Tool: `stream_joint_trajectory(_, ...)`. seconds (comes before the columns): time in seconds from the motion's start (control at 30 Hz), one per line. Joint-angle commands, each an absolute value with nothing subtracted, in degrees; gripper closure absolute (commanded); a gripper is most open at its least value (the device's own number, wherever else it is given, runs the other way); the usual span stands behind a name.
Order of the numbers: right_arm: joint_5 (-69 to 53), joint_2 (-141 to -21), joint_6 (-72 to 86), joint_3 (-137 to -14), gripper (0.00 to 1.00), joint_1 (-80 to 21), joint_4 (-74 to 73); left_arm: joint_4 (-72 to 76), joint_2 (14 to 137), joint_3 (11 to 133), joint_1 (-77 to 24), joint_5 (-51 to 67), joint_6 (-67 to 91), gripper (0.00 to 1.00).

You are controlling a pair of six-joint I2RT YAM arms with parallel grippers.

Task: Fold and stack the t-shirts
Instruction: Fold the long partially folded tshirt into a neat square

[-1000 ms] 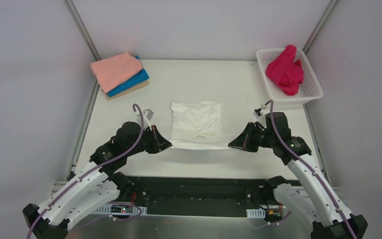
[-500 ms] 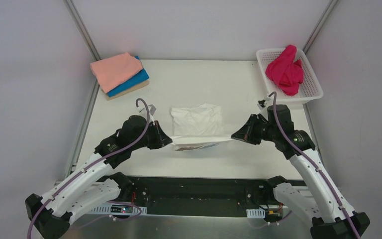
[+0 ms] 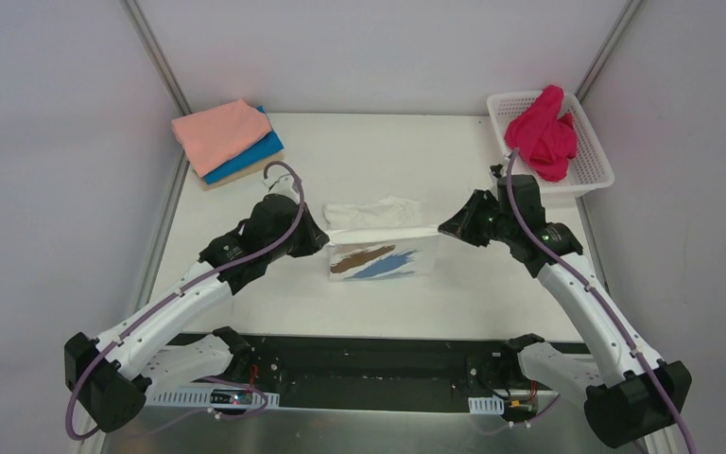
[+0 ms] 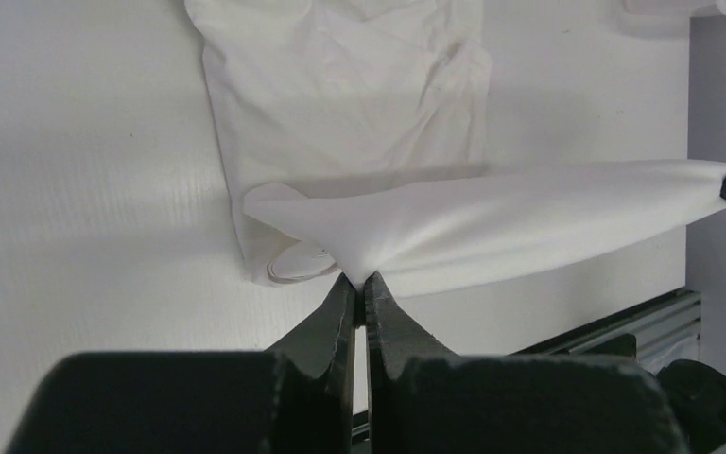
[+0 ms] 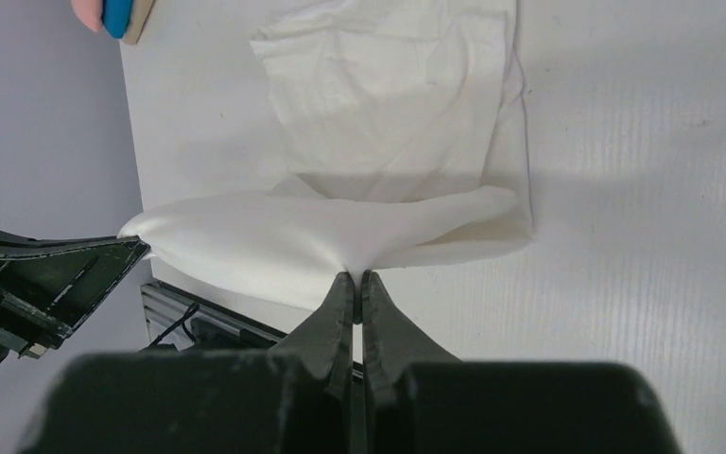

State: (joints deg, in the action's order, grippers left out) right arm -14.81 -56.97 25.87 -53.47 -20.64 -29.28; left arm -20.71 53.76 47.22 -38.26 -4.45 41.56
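White t-shirt (image 3: 380, 248), soft creased cloth, at mid-table. Its raised edge is stretched taut with the long axis left to right, between the left gripper (image 3: 321, 238) and the right gripper (image 3: 442, 228), each pinched closed on a corner. The brown-and-blue brushstroke panel hangs facing near. The rest lies flat on the far side. Folded salmon-pink tee (image 3: 219, 132) tops the blue tee (image 3: 250, 156), far left. Crumpled magenta tee (image 3: 542, 132) fills the lattice basket (image 3: 594, 156), far right.

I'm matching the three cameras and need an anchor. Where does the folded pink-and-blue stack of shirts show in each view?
Top external: the folded stack lies in the upper left of the picture.
Left wrist: not in it.
Right wrist: only a sliver of its pink and blue edges shows, in the top left corner.
Shared landmark: the white t-shirt, its lifted edge stretched between the left hand and the right hand.
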Motion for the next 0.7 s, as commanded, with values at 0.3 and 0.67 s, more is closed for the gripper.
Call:
stream_joint_trajectory(0.3,-8.0,-65.7,24.4,-60.5,1.00,-19.5,-22.6,-19.2,63.5,54.7,-33.0,-9.3,37.6,1.00)
stream_joint_trajectory(0.67,-8.2,-72.3,24.2,-64.0,1.00,-18.0,-19.5,-17.1,68.6,57.8,-29.3,-7.1,35.5,1.00)
